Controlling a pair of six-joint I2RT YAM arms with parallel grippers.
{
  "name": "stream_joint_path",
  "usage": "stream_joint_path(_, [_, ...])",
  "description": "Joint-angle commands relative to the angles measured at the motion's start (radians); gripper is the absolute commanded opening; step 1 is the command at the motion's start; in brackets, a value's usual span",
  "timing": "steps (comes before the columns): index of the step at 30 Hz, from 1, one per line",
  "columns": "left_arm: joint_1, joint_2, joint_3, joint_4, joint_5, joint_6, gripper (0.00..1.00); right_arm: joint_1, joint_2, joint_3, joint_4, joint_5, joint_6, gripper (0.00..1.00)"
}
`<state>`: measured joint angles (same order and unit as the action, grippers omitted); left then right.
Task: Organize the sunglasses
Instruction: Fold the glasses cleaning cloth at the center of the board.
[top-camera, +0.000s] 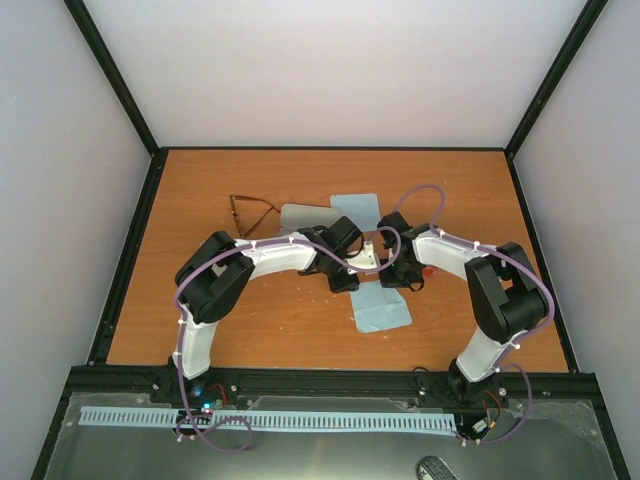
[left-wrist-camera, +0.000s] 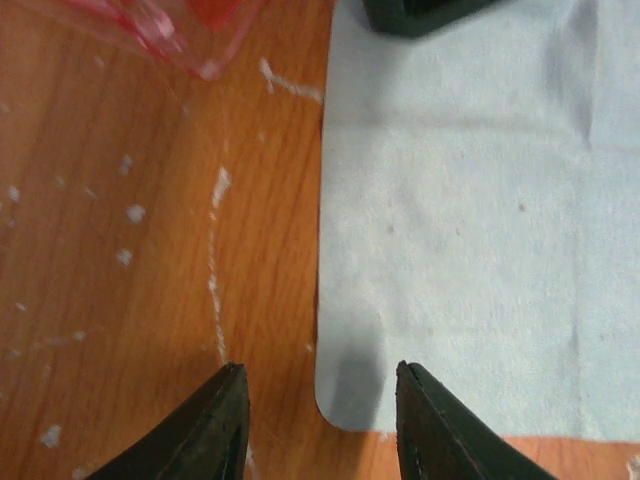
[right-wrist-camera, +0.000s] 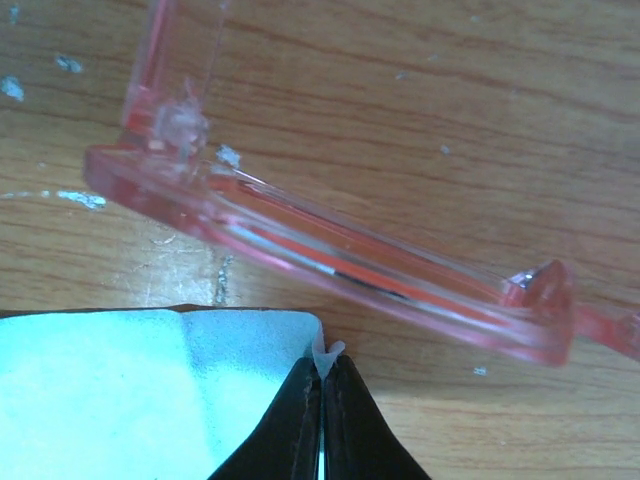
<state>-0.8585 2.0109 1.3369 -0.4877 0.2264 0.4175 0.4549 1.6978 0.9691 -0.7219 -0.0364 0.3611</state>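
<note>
The red-orange sunglasses (right-wrist-camera: 340, 260) lie on the wooden table just beyond my right gripper (right-wrist-camera: 322, 365). That gripper is shut on a pinched corner of a light blue cloth (right-wrist-camera: 120, 390). My left gripper (left-wrist-camera: 320, 378) is open low over the table, its fingers either side of another corner of the same cloth (left-wrist-camera: 470, 230). The red-orange sunglasses (left-wrist-camera: 190, 20) show at the upper left of the left wrist view. From above, both grippers meet mid-table over the cloth (top-camera: 382, 312). The dark brown wire sunglasses (top-camera: 250, 208) lie apart at the back left.
A grey case (top-camera: 308, 215) and a second light blue cloth (top-camera: 357, 208) lie behind the arms. A white camera mount sits between the two grippers. Black rails (top-camera: 130, 260) frame the table's edges.
</note>
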Motion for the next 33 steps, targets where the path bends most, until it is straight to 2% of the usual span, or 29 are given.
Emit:
stream_joint_path(1, [-0.020,0.035,-0.043,-0.131,-0.017,0.029,0.40,0.003,-0.024,-0.017,-0.003,0.012,0.027,0.03])
stream_joint_path(13, [-0.021,0.041,-0.081,-0.081,-0.039,0.019,0.36,0.004,-0.033,-0.018,0.016,-0.019,0.038,0.03])
stream_joint_path(22, [-0.020,0.063,-0.048,-0.091,-0.008,0.014,0.15,0.003,-0.036,-0.028,0.021,-0.024,0.040,0.03])
stream_joint_path(26, [-0.021,0.058,-0.047,-0.098,0.001,0.019,0.01,0.003,-0.037,-0.025,0.023,-0.023,0.043,0.03])
stream_joint_path(33, [-0.007,0.001,-0.055,-0.098,0.020,0.027,0.00,0.002,-0.041,-0.016,0.018,-0.008,0.043,0.03])
